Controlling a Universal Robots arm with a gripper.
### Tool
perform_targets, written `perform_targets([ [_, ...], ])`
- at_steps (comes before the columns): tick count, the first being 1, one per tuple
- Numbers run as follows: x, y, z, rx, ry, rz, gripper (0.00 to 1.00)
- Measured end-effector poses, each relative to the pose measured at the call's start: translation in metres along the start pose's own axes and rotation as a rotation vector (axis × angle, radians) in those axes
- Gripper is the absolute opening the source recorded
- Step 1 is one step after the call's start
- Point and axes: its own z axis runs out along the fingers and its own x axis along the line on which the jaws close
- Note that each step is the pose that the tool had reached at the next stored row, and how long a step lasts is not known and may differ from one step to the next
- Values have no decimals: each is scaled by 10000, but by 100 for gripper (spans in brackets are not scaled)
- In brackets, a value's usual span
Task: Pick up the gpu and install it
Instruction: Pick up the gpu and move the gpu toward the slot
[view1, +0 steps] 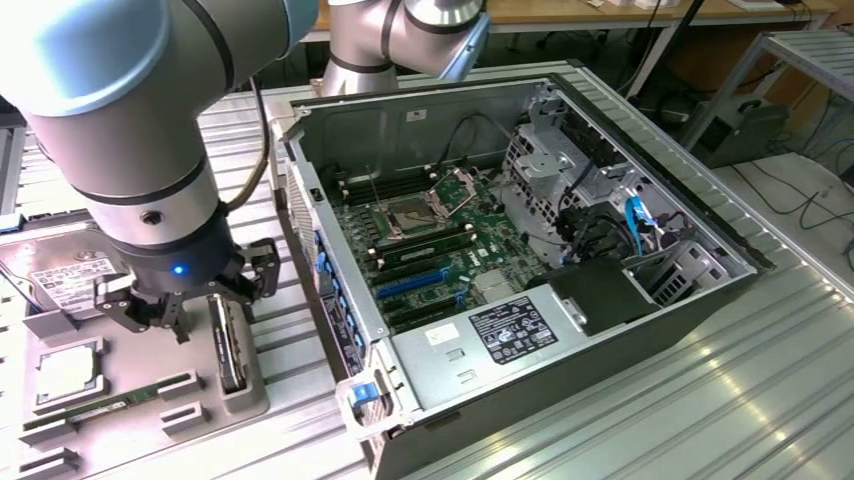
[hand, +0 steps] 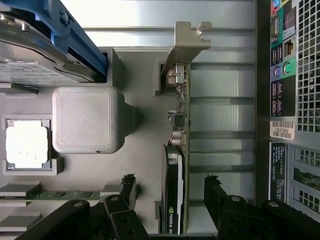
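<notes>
Thin black flat gpu card with silver end bracket (hand: 173, 200), on edge in grey moulded tray (view1: 247, 400), eight o'clock from open black computer case (view1: 601, 400) in exterior view, black two-finger gripper (hand: 170, 186) spread wide astride it, holding nothing

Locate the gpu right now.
On the exterior view's left, the gpu stands on edge in the grey tray, beside the case, with the open gripper over it.

The gpu (view1: 227, 345) (hand: 177, 160) is standing on edge in a slot of the grey tray (view1: 254, 400). It is thin and black-faced, with its silver bracket (hand: 187, 45) sticking out at one end and what is possibly a logo showing.
</notes>
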Motion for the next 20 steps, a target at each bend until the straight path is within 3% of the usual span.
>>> perform_targets([
  [11,-13,-3,112,1,0,20,66],
  [20,-21,54,176,-1,-3,32,66],
])
